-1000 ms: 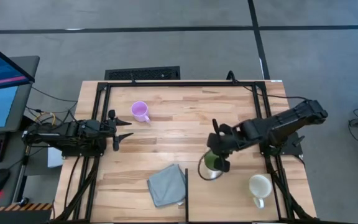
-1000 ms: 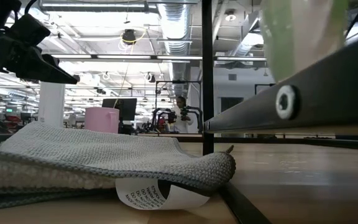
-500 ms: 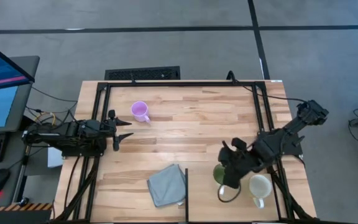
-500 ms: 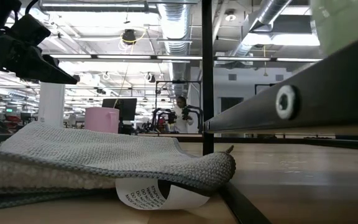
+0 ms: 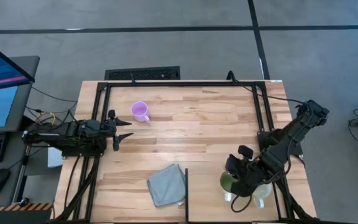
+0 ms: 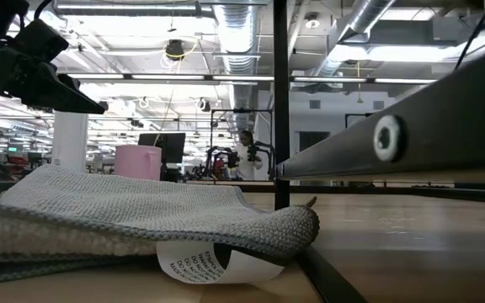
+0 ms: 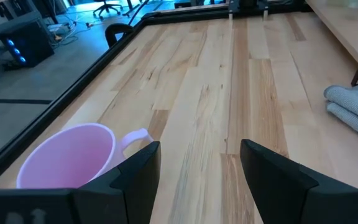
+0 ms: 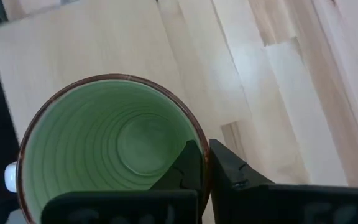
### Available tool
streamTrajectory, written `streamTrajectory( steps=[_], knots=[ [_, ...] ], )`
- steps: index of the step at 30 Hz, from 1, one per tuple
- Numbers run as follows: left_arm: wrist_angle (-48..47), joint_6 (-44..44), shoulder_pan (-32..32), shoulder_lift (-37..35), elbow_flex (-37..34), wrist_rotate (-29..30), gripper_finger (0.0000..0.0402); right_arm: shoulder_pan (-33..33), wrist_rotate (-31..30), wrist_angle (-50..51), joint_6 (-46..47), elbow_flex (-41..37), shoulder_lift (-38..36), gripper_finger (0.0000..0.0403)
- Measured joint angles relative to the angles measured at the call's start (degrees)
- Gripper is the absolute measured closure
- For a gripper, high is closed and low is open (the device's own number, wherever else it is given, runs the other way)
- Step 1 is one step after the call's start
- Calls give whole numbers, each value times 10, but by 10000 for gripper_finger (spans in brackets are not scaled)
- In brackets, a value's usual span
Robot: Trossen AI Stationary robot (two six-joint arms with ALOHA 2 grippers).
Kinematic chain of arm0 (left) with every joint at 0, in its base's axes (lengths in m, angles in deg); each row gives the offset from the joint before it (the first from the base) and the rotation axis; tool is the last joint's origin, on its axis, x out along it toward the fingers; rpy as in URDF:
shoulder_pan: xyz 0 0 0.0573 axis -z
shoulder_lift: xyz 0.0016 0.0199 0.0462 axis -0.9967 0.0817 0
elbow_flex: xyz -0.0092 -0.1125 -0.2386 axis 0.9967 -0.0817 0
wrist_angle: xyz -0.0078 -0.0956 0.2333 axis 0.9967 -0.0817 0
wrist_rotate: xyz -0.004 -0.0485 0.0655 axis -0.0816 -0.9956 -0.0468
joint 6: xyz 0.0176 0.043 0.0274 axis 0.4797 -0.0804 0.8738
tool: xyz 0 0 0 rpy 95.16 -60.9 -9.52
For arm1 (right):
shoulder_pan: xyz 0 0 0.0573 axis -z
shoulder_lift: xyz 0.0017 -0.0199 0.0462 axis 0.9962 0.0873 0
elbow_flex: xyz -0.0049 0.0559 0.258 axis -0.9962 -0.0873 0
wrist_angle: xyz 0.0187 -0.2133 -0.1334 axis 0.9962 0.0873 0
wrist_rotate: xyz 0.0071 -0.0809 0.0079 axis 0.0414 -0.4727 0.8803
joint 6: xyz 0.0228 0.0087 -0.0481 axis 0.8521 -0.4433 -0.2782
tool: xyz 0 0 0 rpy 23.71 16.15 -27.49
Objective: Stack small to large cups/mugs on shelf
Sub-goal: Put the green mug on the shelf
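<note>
Carrying the green mug (image 5: 230, 181) at lower right of the high view, the right hand (image 5: 240, 176) is pinching its rim, beside the cream mug (image 5: 261, 191). Next, probably lowering it in. Left hand (image 5: 122, 129), fingers apart, is waiting near the purple mug (image 5: 140, 111) on the counter (image 5: 191, 118).
</note>
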Motion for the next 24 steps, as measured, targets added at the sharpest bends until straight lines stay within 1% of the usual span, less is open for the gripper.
streamTrajectory(
  steps=[6,13,24],
  knots=[
    [0,-23,0,0,0,0,188,-15,1,-4,15,-29,0,379],
    [-1,-35,0,0,0,2,188,-33,-1,-45,15,-58,-1,382],
    [0,-34,0,0,0,5,188,-37,-11,-49,10,-62,-1,369]
  ],
)
